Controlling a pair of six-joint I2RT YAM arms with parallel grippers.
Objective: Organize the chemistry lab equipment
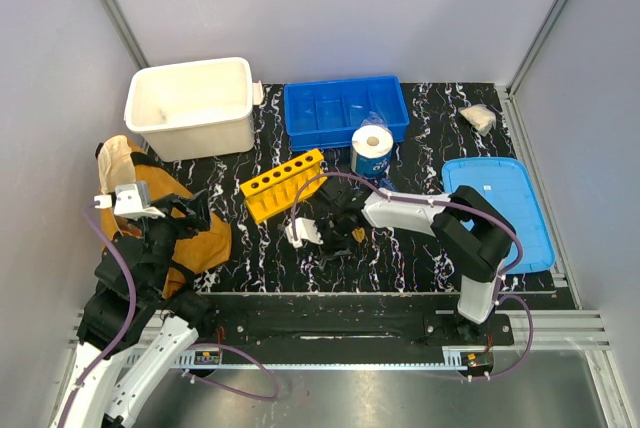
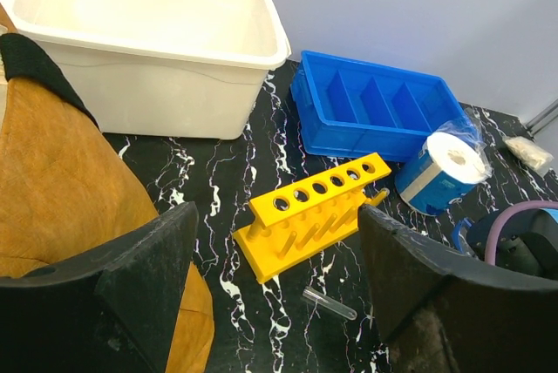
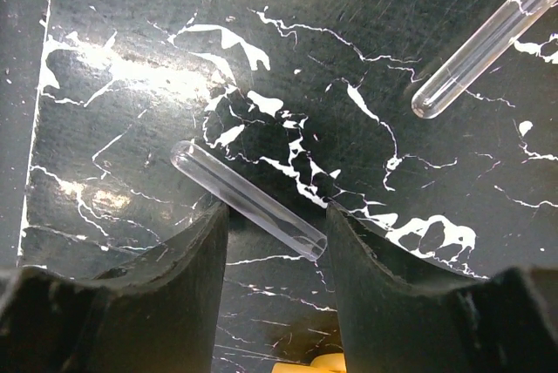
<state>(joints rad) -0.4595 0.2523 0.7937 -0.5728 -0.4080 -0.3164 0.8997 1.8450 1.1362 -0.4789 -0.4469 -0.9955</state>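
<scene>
The yellow six-hole test-tube rack [image 1: 283, 184] stands upright on the black marbled table; it also shows in the left wrist view [image 2: 314, 212]. My right gripper [image 1: 322, 233] is open, low over the table just right of the rack. In the right wrist view its jaws [image 3: 275, 233] straddle one end of a clear test tube [image 3: 248, 201] lying flat, without closing on it. A second tube [image 3: 488, 42] lies further off. A small yellow piece [image 3: 318, 362] peeks in under the jaws. My left gripper [image 2: 279, 303] is open and empty above the tan bag, with a tube [image 2: 330, 302] ahead of it. The goggles are not clearly visible.
A white bin [image 1: 190, 106] stands at the back left and a blue compartment tray [image 1: 345, 113] at the back middle. A paper roll in blue wrapper [image 1: 372, 151] stands near the rack. A flat blue lid [image 1: 500, 210] lies at the right. The tan bag [image 1: 150, 218] lies at the left.
</scene>
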